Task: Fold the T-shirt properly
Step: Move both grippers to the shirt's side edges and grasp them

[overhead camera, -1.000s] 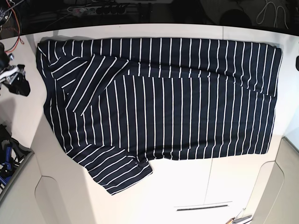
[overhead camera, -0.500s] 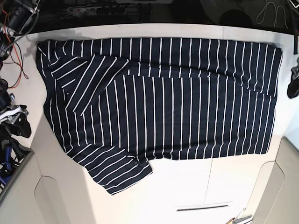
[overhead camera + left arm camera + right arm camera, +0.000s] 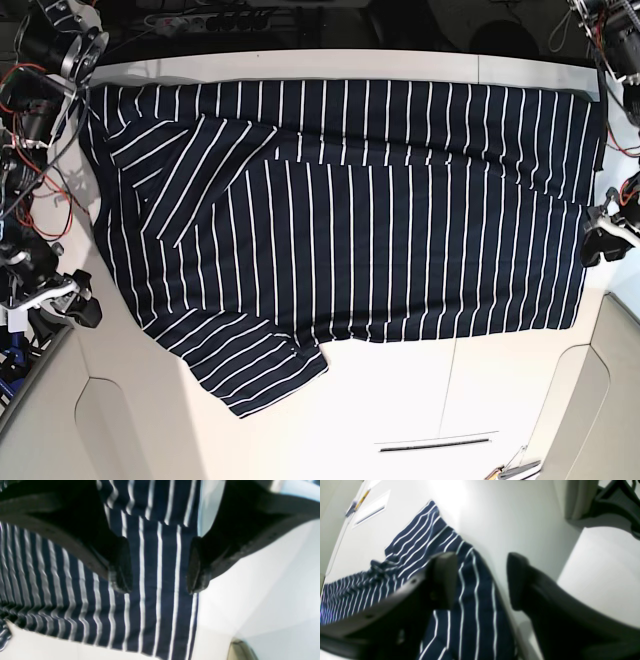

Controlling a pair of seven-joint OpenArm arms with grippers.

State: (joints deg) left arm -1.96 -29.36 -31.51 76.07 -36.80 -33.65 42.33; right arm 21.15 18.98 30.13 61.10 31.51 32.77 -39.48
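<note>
The T-shirt [image 3: 350, 230], navy with thin white stripes, lies spread flat across the white counter [image 3: 400, 400], one sleeve folded over its left part, while the left hand [image 3: 160, 565] and right hand [image 3: 482, 580] hover at its side edges, both open, holding nothing.

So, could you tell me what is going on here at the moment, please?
A two-armed robot is setting up to fold the T-shirt, which lies spread on the white table with one long edge already folded over. The left end effector hangs open over the shirt's edge, and the right end effector is open over the opposite side. Neither has gripped the cloth yet.
</note>
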